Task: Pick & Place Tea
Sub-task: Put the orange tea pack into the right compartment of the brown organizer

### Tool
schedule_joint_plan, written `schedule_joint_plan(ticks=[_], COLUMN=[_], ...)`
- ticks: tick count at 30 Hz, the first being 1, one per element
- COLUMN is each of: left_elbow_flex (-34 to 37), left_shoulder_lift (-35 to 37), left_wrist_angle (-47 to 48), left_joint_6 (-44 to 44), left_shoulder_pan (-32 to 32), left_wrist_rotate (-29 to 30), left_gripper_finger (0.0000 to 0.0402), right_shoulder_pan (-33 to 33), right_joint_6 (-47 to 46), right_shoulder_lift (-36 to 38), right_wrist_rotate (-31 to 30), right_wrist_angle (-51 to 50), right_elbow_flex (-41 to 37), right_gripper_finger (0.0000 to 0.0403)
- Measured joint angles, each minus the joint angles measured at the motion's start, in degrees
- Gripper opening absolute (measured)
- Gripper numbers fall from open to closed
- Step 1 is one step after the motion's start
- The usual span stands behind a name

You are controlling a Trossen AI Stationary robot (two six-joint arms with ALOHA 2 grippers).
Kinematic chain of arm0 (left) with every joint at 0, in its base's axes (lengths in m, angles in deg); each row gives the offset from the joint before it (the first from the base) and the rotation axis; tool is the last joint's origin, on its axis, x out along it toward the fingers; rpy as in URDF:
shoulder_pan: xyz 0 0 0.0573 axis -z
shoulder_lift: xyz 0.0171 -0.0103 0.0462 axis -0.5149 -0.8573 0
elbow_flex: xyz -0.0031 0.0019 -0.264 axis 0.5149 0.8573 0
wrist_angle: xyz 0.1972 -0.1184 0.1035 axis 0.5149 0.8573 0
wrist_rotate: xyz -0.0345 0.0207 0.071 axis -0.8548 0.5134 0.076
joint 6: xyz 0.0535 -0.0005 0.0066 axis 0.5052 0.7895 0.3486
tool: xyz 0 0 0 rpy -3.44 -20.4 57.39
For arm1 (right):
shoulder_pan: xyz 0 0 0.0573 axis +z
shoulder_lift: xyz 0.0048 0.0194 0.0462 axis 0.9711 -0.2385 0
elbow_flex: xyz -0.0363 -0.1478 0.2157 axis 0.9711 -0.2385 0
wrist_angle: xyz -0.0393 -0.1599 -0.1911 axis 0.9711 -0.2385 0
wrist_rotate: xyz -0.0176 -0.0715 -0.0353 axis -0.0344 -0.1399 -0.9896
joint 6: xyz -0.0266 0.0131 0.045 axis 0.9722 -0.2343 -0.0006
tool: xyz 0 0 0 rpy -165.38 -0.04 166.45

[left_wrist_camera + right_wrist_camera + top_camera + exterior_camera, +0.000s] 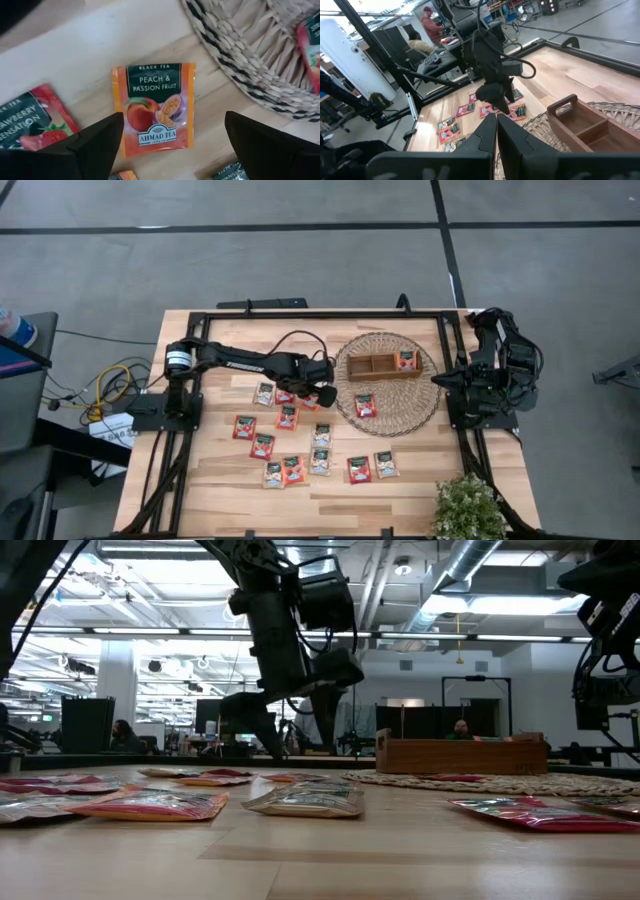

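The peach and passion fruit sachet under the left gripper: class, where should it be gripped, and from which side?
Come straight down from above. The peach and passion fruit sachet lies flat on the table, so pinch across its two long side edges. The left gripper is open and straddles it, clear of the wicker mat.

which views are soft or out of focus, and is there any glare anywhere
Left wrist view: the peach sachet reads sharp, while the left gripper fingers are dark and blurred. Low view: the near table is soft, sachets fairly clear, bright ceiling lights behind. High view: even light, no glare. Right wrist view: its fingers are blurred.
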Motion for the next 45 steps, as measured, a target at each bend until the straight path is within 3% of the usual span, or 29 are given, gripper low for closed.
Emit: schedule_joint_plan(ticks=[15, 45], left_elbow_flex=[-0.20, 0.02], left_shoulder_lift=[-3.74, -3.56], left_wrist_angle=[-1.35, -2.97], left_joint_6=[0.44, 6.46], left_shoulder_pan=[-0.04, 0.02], left_wrist_rotate=[-1.07, -0.20], left_gripper_finger=[0.0342, 0.0342], right_shoulder_pan=[0.00, 0.00], right_joint_6=[0.00, -0.02], right_shoulder_lift=[0.00, 0.00], right_wrist_rotate=[-0.13, -0.09], right_wrist_angle=[0.00, 0.18], right_elbow_flex=[0.00, 0.00], right_gripper_finger=[0.0006, 0.0006])
